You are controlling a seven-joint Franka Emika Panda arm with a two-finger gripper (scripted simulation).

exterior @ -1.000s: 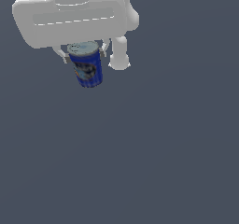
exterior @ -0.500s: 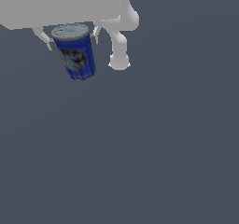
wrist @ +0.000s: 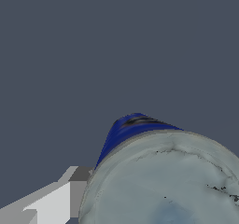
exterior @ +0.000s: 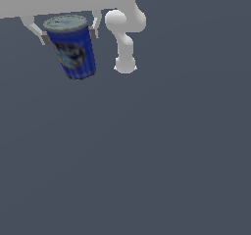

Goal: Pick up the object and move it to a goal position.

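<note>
1. Plain dark slate-grey background (exterior: 162,160) fills both views, flat and unmarked.
2. At the upper left of the exterior view, the white gripper (exterior: 68,29) hangs from the pale arm body that runs along the frame's upper edge.
3. Its 2 fingers (exterior: 33,27) are clenched on the can (exterior: 72,47), 1 on each side near the lid end, with dark grey pads touching the can's wall.
4. The can is a small cylinder with deep blue sides, faint vertical ribbing and a dark picture label (exterior: 68,54) with pale bluish marks across its middle.
5. A dull grey metallic lid (exterior: 64,22) with a raised rim caps its upper end, just under the gripper body.
6. The can is tilted, its lower end swung toward the exterior view's right.
7. A white rounded arm segment (exterior: 124,43) hangs just beside the can on the exterior view's right, not touching it.
8. In the wrist view, the grey lid (wrist: 168,185) looms large and mottled, a strip of blue wall (wrist: 126,127) shows beyond it, and 1 white finger with a grey pad (wrist: 80,181) presses against the can's side.
</note>
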